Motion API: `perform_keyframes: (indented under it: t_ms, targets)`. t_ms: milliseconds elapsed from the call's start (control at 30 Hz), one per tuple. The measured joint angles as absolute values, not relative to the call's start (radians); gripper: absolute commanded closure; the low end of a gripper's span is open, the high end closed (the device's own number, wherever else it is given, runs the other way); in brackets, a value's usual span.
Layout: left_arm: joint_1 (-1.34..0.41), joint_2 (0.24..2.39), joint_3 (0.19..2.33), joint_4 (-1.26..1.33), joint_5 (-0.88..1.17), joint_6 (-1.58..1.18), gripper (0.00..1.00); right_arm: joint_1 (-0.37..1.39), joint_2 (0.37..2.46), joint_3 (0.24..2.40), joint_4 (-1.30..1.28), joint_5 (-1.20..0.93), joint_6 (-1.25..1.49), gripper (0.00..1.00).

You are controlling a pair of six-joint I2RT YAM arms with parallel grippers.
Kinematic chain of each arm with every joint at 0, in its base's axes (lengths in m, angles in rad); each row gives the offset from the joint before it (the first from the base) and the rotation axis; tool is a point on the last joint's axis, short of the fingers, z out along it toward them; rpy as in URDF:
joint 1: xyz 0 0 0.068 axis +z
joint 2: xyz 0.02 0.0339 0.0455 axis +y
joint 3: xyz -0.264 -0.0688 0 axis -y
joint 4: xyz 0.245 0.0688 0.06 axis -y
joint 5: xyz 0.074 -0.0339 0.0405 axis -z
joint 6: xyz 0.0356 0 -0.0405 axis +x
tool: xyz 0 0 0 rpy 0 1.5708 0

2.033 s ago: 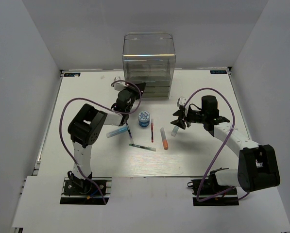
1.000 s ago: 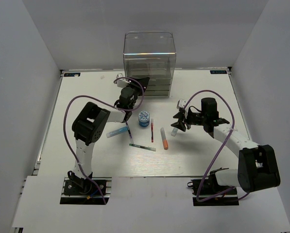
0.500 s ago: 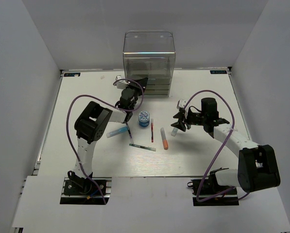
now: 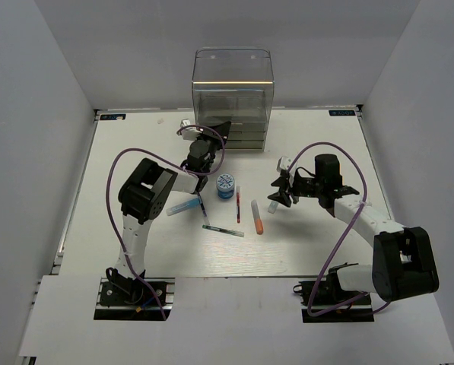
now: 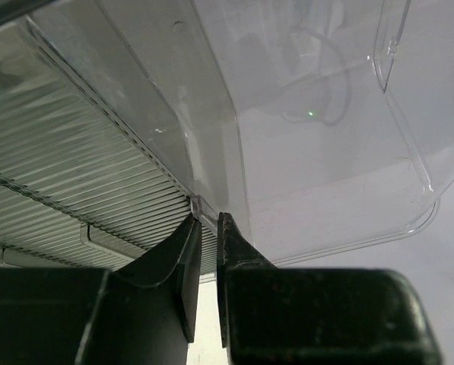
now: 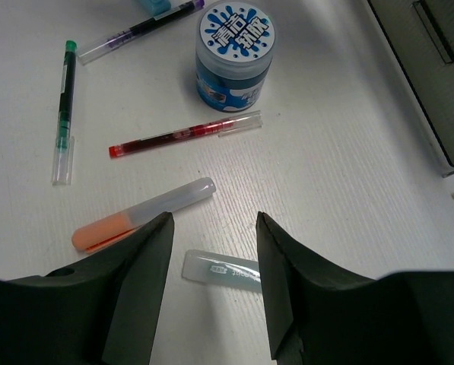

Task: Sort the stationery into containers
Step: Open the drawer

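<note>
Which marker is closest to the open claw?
The pale-green marker, lying under the right gripper, between its fingers. The orange marker sits further out to one side.

My left arm (image 4: 144, 195) reaches forward with its elbow bent. My left gripper (image 5: 206, 222) is pinched nearly closed on a thin clear lip of the organiser (image 5: 310, 152). My right arm (image 4: 363, 214) stretches inward. My right gripper (image 6: 211, 228) points down, jaws spread apart and holding nothing.

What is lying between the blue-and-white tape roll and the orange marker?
The thin red pen lies between the tape roll and the orange marker. The right wrist view shows this most clearly, and the top view agrees.
</note>
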State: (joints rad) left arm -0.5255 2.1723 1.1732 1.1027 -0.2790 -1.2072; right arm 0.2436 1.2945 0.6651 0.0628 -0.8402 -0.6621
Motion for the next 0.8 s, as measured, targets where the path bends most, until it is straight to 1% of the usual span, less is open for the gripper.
perform_keyframes:
  t_ms: [800]
  targets:
    - [-0.527, 2.157, 1.132, 1.158, -0.236, -1.148, 0.81, 0.244, 1.295, 0.658, 0.062, -0.84, -0.662, 0.46]
